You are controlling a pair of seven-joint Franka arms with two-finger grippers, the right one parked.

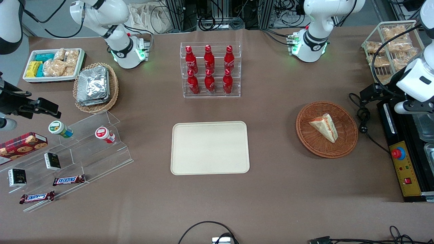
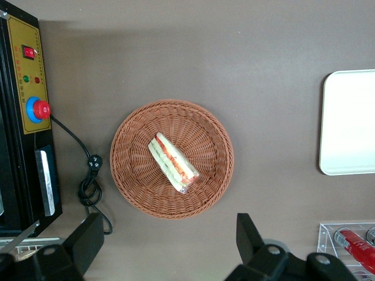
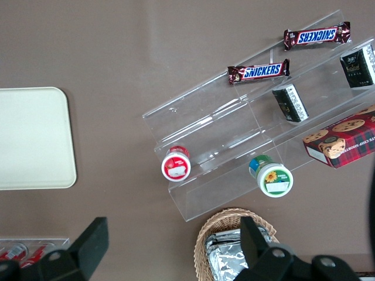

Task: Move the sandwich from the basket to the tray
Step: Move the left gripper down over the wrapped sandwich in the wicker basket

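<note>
Jaws spread wide, nothing gripped; the gripper (image 2: 167, 249) is held high, far above the basket (image 2: 171, 158) rim. Left wrist: sandwich (image 2: 172, 162) seen ahead of the fingertips, inside the basket, long axis diagonal to the jaw line, filling edge up. Front: sandwich (image 1: 324, 126) lies diagonally in the basket (image 1: 327, 129), with its tip pointed nearer the camera; tray (image 1: 210, 148) well apart.

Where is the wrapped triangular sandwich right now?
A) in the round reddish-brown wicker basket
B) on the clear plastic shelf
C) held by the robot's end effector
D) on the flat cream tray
A: the wrapped triangular sandwich lies in the round reddish-brown wicker basket; the flat cream tray is bare, and the end effector hovers open above.
</note>
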